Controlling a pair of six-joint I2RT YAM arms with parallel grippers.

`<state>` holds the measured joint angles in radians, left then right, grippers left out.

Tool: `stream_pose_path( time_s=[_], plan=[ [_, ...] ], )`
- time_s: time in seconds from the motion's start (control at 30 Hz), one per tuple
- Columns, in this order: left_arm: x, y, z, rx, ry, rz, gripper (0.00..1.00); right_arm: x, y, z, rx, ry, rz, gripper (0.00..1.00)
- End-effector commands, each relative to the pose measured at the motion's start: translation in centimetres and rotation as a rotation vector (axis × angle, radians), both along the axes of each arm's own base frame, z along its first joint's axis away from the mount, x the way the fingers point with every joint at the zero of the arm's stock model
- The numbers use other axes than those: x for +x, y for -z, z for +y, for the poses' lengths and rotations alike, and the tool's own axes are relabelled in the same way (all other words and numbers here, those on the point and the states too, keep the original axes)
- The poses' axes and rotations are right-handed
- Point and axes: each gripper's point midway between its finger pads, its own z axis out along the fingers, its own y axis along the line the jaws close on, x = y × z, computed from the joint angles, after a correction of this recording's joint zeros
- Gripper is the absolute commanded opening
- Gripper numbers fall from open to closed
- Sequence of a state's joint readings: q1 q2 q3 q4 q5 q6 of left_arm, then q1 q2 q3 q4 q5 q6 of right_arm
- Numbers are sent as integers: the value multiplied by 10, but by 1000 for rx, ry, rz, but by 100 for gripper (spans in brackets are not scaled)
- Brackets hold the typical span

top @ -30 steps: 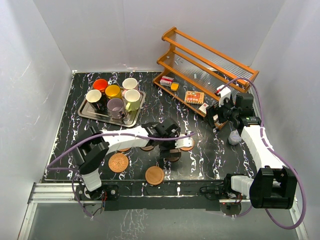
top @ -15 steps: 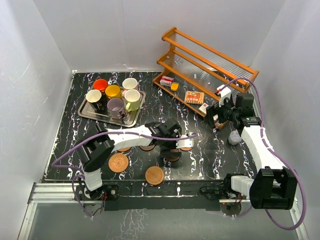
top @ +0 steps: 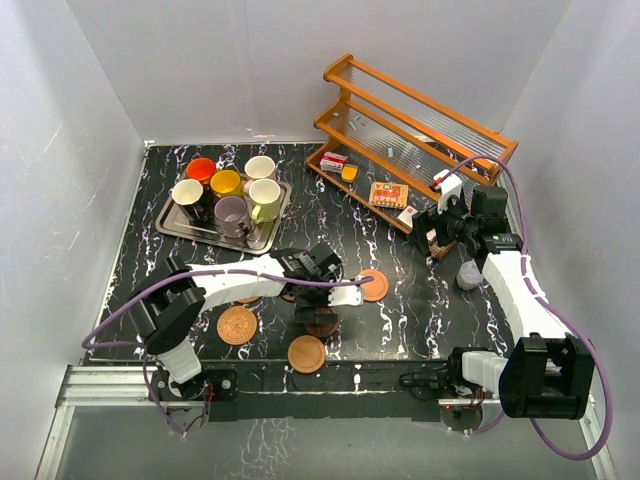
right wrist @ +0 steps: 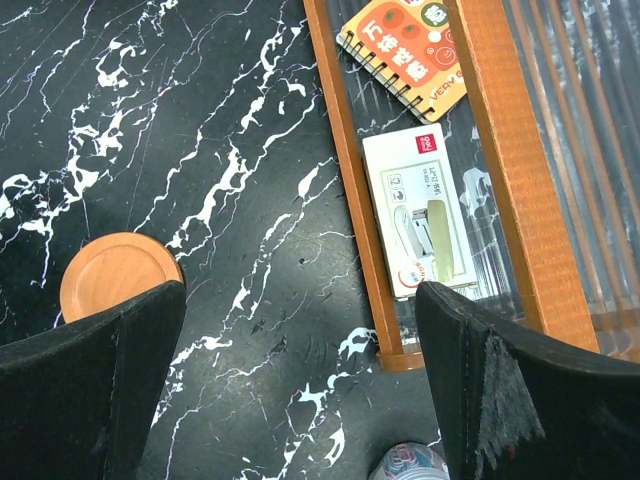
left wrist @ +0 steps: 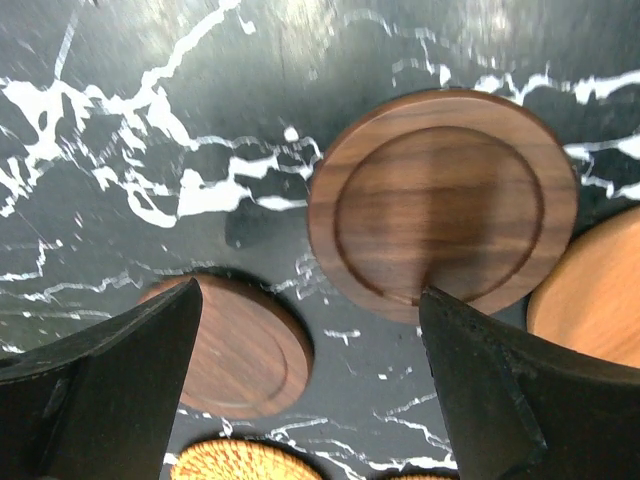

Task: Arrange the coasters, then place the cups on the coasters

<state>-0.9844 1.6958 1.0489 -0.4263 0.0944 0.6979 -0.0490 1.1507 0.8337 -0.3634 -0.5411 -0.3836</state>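
While parking the open right gripper [right wrist: 300, 300] by the wooden rack [right wrist: 515, 160] and leaving mugs [top: 226, 184] on the tray [top: 172, 225] for later, slides a dark wood coaster leftward mid-table with the left gripper [left wrist: 310, 310], wide open.

Black white-veined tabletop [top: 400, 320]; metal tray [top: 170, 224] at far left; wooden rack [top: 430, 101] at far right, bottom shelf holding an orange notebook [top: 386, 194] and a white stapler box [right wrist: 420, 205].

Orange spiral notebook [right wrist: 405, 50] lying on the low shelf of the wooden rack [right wrist: 350, 200] at far right, showing white Chinese characters and the English word "VERY", white box [right wrist: 425, 215] beside it carrying print too small to read.
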Motion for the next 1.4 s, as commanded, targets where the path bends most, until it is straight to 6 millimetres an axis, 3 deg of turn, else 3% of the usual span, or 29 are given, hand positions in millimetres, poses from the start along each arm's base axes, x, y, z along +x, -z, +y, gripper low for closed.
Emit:
stream_pose_path(
  time_s=[0.0, 0.2, 0.63, 0.8, 1.1, 1.37],
  plan=[
    [-12, 0, 37, 88, -4, 11, 89, 5, -14, 0, 5, -8, -61, 98],
    [-1, 4, 59, 140, -54, -26, 89, 5, -13, 1, 9, -10, -58, 98],
    [-23, -1, 89, 160, -51, 36, 90, 6, -11, 1, 9, -11, -49, 98],
    [-26, -2, 88, 145, -56, 52, 90, 6, -12, 1, 9, -10, -52, 98],
    [-20, -6, 68, 85, -87, 63, 90, 5, -13, 0, 7, -7, -56, 98],
    [-26, -10, 68, 80, -70, 87, 90, 6, -13, 0, 4, -5, -58, 98]
  ],
)
